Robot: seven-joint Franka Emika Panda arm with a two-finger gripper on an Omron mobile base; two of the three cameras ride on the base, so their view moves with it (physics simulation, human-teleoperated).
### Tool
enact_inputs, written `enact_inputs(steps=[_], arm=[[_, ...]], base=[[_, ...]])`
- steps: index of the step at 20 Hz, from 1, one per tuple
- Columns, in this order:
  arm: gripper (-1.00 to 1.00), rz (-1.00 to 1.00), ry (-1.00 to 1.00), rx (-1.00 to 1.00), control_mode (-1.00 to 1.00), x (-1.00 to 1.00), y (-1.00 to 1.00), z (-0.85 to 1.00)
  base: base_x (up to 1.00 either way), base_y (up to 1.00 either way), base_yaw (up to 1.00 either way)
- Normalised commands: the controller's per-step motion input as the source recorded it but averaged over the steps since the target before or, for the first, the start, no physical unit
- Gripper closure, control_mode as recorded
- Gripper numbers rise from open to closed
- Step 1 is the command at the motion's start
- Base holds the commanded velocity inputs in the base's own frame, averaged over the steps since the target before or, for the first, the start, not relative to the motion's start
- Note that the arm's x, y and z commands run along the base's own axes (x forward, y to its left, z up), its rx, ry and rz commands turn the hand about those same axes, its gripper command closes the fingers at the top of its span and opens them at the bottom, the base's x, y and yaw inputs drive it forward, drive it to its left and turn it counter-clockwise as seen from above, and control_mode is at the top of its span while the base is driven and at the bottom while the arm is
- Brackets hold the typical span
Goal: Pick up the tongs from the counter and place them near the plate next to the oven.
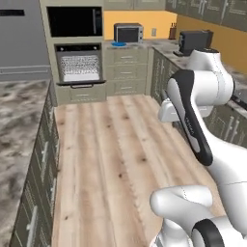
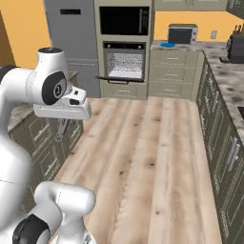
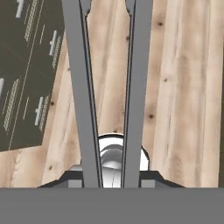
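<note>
Tongs: the tongs (image 3: 83, 87) run up the middle of the hand view as two long grey arms, spreading slightly toward the top edge, hanging over the wood floor (image 3: 183, 87).
Fingers: the two dark fingers (image 3: 72, 178) sit at the bottom of the hand view, one against the outside of each arm of the tongs; the gripper (image 3: 111, 179) is closed most of the way and has hold of the tongs near their lower end.
Hand view alone: the grip on the tongs, and dark cabinet fronts (image 3: 26, 65) to the left of the tongs.
Base views alone: the plate, the toaster oven and the room; part of the tongs shows below the gripper in the right one.
Plate: the blue plate (image 1: 118, 44) (image 2: 167, 45) lies on the far tabletop (image 1: 144, 43) (image 2: 190, 46), just beside the toaster oven (image 1: 128, 33) (image 2: 183, 34), on the side nearer the wall oven.
Arm: the white arm (image 1: 202, 96) (image 2: 43, 90) is raised over the floor, well apart from the toaster oven.
Surface: the tabletop is mottled grey-brown stone over beige drawers, and continues along the right wall from the toaster oven.
Room: a built-in wall oven (image 1: 78, 65) (image 2: 124, 61) stands just left of the toaster oven's drawers; a dark appliance (image 1: 194, 41) (image 2: 237, 47) sits on the tabletop to the right; the wall behind is orange.
</note>
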Motion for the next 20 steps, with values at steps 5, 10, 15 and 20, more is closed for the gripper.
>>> enact_inputs(steps=[5, 10, 15, 20], arm=[[1.00, 0.00, 0.00, 0.00, 1.00, 0.00, 0.00, 0.00], [1.00, 0.00, 0.00, 0.00, 1.00, 0.00, 0.00, 0.00], [1.00, 0.00, 0.00, 0.00, 1.00, 0.00, 0.00, 0.00], [1.00, 0.00, 0.00, 0.00, 1.00, 0.00, 0.00, 0.00]], base=[[1.00, -0.55, -0.04], [1.00, -0.36, -0.14], [1.00, -0.01, -0.25], [1.00, 0.02, -0.24]])
